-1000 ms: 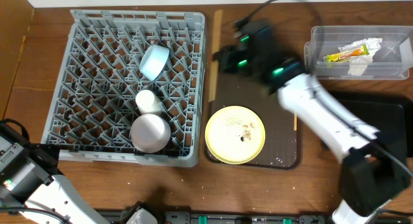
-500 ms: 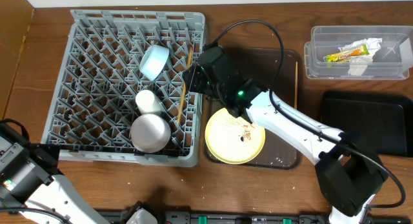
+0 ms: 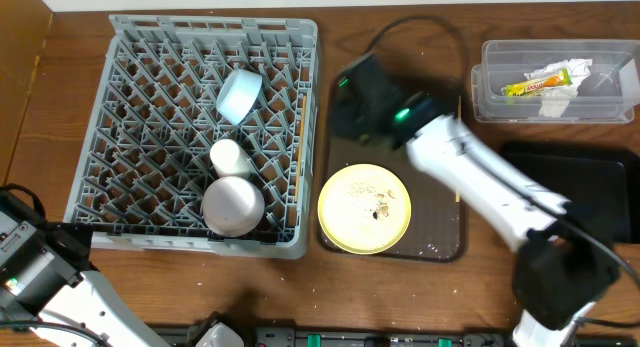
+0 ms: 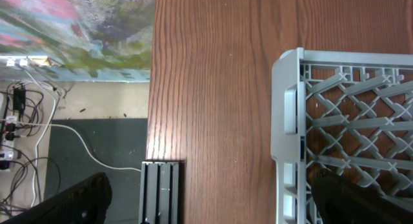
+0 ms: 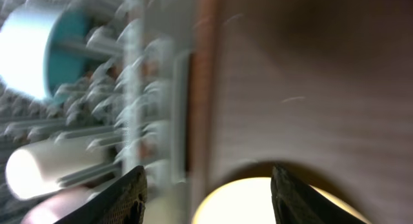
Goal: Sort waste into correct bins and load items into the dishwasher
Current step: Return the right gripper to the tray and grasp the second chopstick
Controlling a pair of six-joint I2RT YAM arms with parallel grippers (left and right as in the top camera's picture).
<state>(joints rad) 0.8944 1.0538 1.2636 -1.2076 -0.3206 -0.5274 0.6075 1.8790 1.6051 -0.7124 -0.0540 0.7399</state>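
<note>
The big grey dish rack (image 3: 200, 27) sits just beside the brown tray (image 3: 440, 232), the yellow plate (image 3: 364, 209) lies on the tray, the pale bowl (image 3: 232, 204), blue saucer (image 3: 240, 95) and little cup (image 3: 230, 157) sit in the rack, and the right gripper (image 5: 210, 195) hangs wide open, holding nothing.

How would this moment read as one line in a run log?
right gripper: open, over tray | yellow plate: on tray | left gripper: open, near dish rack
</note>
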